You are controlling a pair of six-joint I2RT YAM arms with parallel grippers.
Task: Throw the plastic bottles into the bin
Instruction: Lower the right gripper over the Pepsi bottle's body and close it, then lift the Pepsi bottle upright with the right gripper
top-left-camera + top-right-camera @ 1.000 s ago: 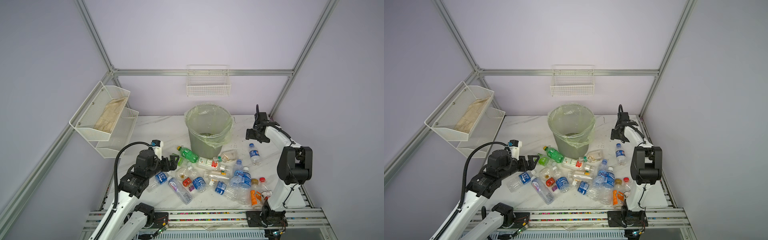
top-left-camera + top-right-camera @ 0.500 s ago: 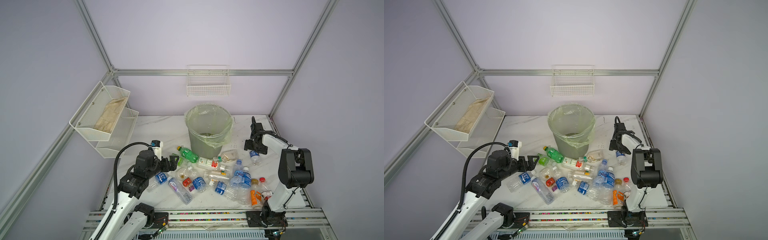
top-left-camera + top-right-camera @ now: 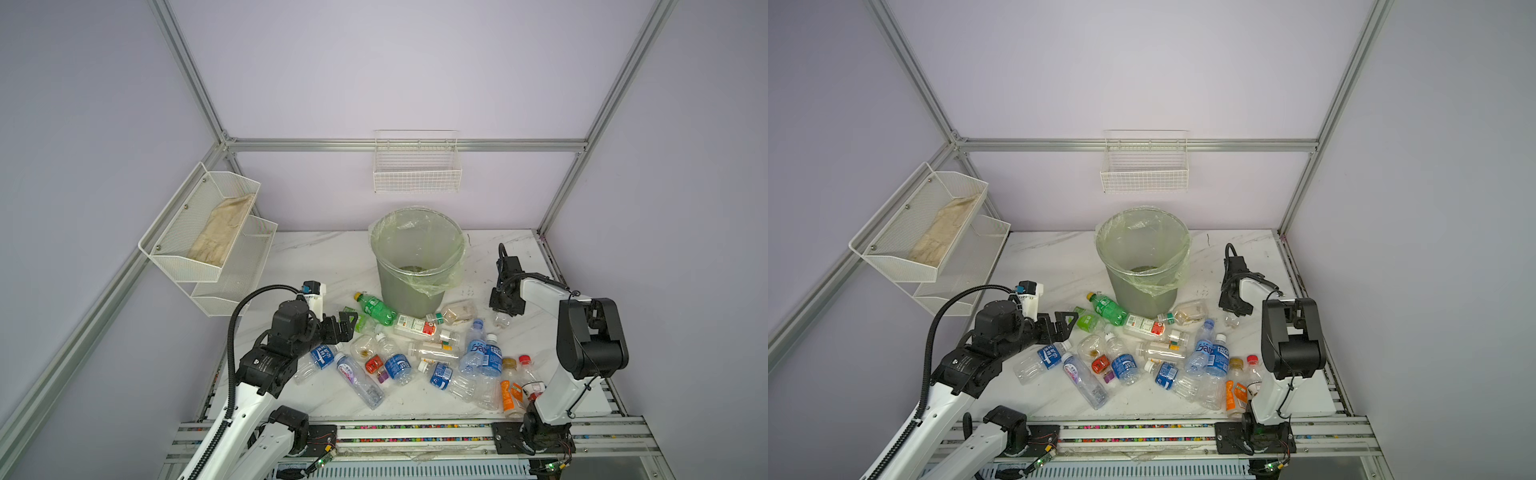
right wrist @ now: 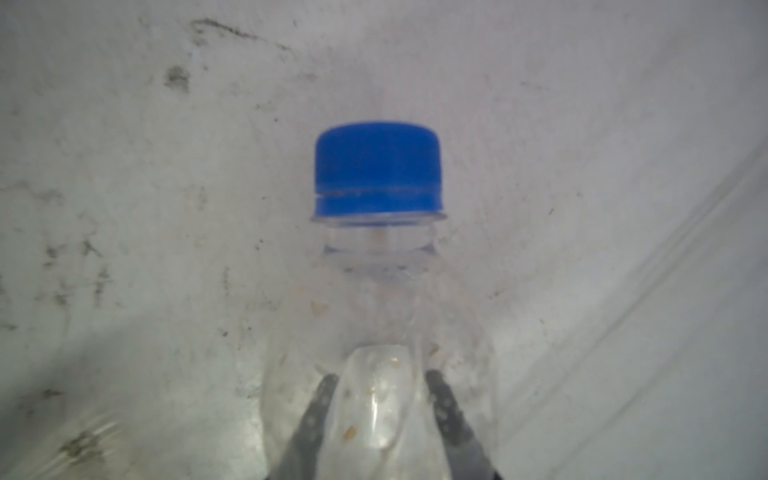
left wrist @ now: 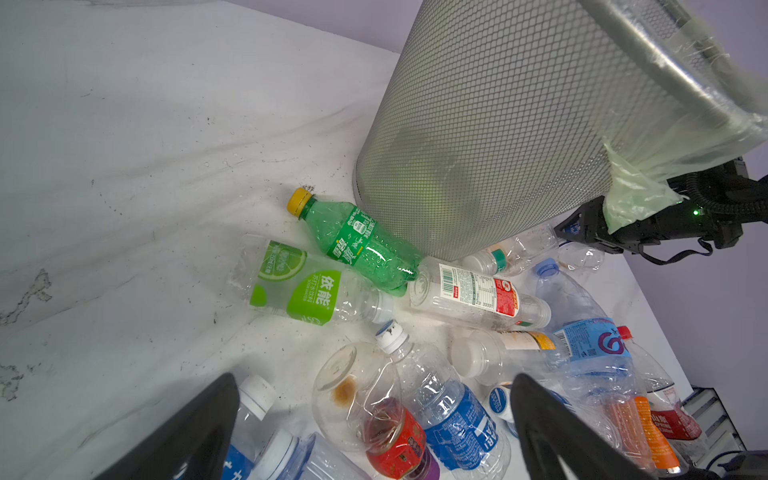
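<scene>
right hand (image 3: 503, 311) dropped from bin (image 3: 399, 295) side to surface (image 3: 324, 253), pointing down, now pinching blue-capped bottle (image 4: 374, 299), left hand (image 3: 347, 323) unmoved, spread wide, high over bottles (image 3: 398, 366)

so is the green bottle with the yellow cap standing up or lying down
Lying down: the green bottle rests on its side on the table, at the foot of the bin.

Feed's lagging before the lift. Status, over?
Left gripper open, over the bottle pile. Right gripper shut on blue-capped clear bottle, down on the table. Bin to its side; only a lying green-capped bottle between.
</scene>
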